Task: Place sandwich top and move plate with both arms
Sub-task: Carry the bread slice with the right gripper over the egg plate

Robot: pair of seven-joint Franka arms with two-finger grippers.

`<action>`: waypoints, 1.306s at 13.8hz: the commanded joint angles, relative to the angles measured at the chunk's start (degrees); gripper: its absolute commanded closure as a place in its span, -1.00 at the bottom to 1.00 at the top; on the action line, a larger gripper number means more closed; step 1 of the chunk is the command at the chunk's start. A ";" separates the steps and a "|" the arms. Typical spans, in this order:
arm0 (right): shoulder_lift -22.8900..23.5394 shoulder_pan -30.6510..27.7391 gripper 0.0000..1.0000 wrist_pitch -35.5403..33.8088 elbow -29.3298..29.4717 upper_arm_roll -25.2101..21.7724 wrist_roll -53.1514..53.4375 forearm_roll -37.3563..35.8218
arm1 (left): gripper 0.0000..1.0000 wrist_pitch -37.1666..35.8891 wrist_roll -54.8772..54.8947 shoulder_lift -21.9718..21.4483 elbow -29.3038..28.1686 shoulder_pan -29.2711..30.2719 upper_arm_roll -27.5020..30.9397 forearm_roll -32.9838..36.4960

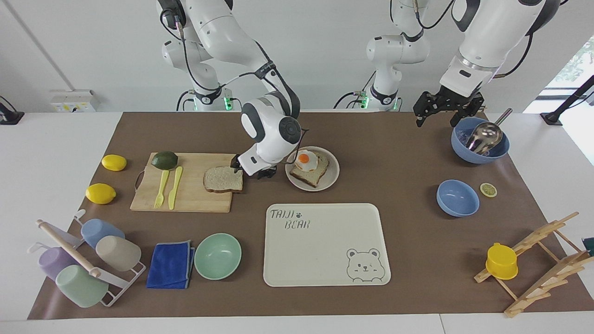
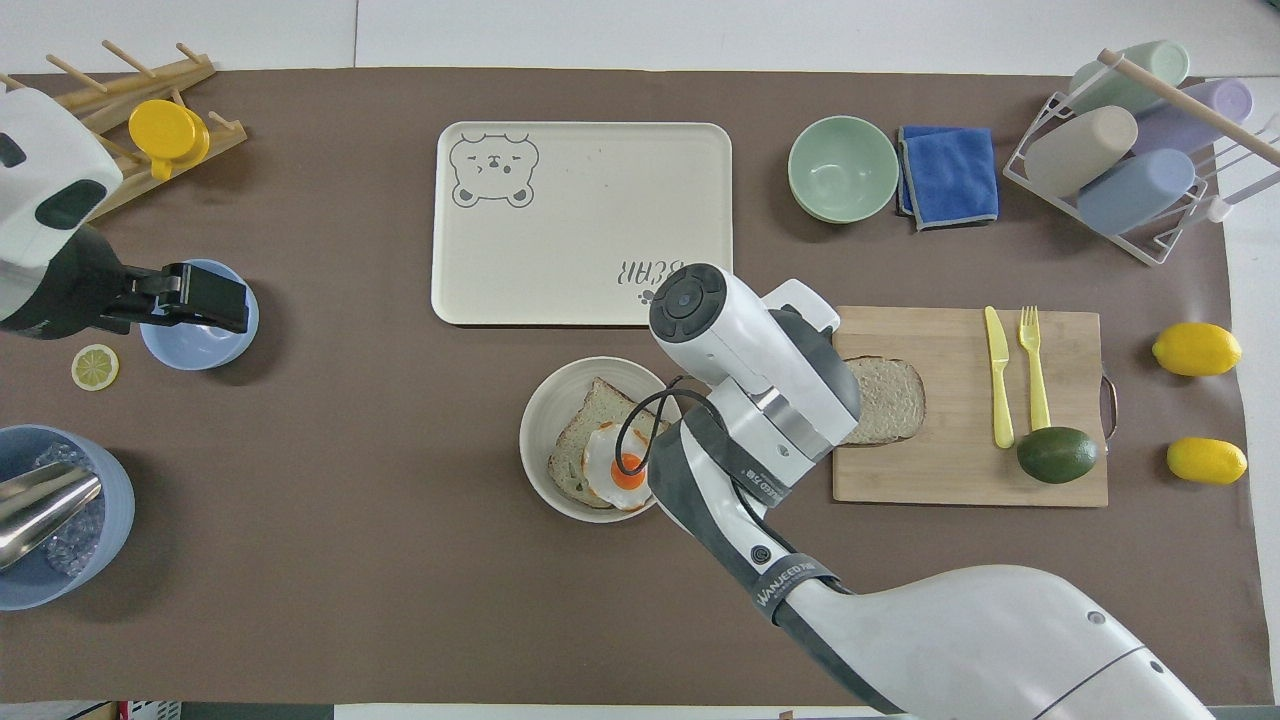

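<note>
The right pincer [image 1: 250,169], jaws apart, straddles the plate-side edge of the sandwich top [image 1: 222,179] on the cutting board [image 1: 190,195].

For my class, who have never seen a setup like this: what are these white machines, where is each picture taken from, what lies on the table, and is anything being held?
They are two robot arms, each ending in a black two-finger gripper. One picture faces the robots from across the table; the other looks steeply down from above their own end.

On the brown mat lie a cutting board with a plain bread slice, the sandwich top, and beside it a round plate with egg-topped toast. A bear tray lies farther from the robots.

The right gripper is low at the edge of the sandwich top that faces the plate; it has not lifted it. The left gripper waits open in the air beside a blue bowl holding a metal scoop. Nothing is held yet.
</note>
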 commanded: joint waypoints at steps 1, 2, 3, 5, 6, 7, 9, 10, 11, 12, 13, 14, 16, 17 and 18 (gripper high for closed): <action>-2.89 -0.70 -0.56 2.81 -4.83 0.64 0.21 -2.51 | -1.00 -0.11 -0.27 -1.49 -1.67 0.15 0.03 0.72; -3.07 -0.70 -0.45 3.25 -5.79 0.64 0.12 -2.52 | -1.00 -0.11 -0.36 -1.58 -1.67 0.15 0.03 0.72; -3.33 -0.88 -0.34 3.95 -6.76 0.64 -0.05 -2.69 | -1.00 -0.19 -0.36 -1.58 -1.67 0.23 0.03 0.72; -3.60 -1.06 -0.33 4.22 -7.38 0.64 -0.23 -3.04 | -1.00 -0.11 -0.27 -1.49 -1.67 0.06 0.03 0.72; -3.60 -1.06 -0.33 4.22 -7.38 0.64 -0.23 -3.04 | -1.00 -0.11 -0.27 -1.49 -1.67 0.15 0.03 0.72; -3.69 -1.06 -0.34 4.22 -7.56 0.64 -0.14 -3.22 | -1.00 -0.11 -0.27 -1.58 -1.67 0.23 0.03 0.72; -3.77 -1.06 -0.34 4.13 -8.09 0.64 -0.23 -4.44 | -1.00 -0.11 -0.27 -1.49 -1.67 0.15 0.03 0.72; -3.86 -1.06 -0.33 4.04 -8.52 0.64 -0.32 -5.06 | -1.00 -0.11 -0.27 -1.58 -1.67 0.15 0.03 0.72; -4.12 -1.06 -0.32 4.13 -8.79 0.64 -0.23 -5.41 | -1.00 -0.11 -0.27 -1.49 -1.67 0.15 0.03 0.72; -4.21 -1.06 -0.27 4.13 -8.88 0.64 -0.32 -6.03 | -1.00 -0.11 -0.27 -1.49 -1.67 0.15 0.03 0.72; -4.21 -1.14 -0.24 4.04 -8.88 0.64 -0.32 -6.73 | -1.00 -0.11 -0.27 -1.49 -1.67 0.15 0.03 0.72; -4.21 -1.14 -0.12 4.04 -8.88 0.64 -0.41 -7.26 | -1.00 -0.11 -0.27 -1.58 -1.67 0.15 0.03 0.72; -4.21 -1.06 0.67 3.52 -8.71 0.64 -1.10 -7.53 | -1.00 -0.20 -0.36 -1.58 -1.67 0.15 0.03 0.72; -4.13 -1.14 1.00 3.26 -8.27 0.64 -2.07 -7.53 | -1.00 -0.20 -0.36 -1.58 -1.67 0.15 0.03 0.72; -4.04 -1.14 1.00 3.17 -7.92 0.64 -2.60 -7.61 | -1.00 -0.20 -0.45 -1.49 -1.67 0.15 0.03 0.72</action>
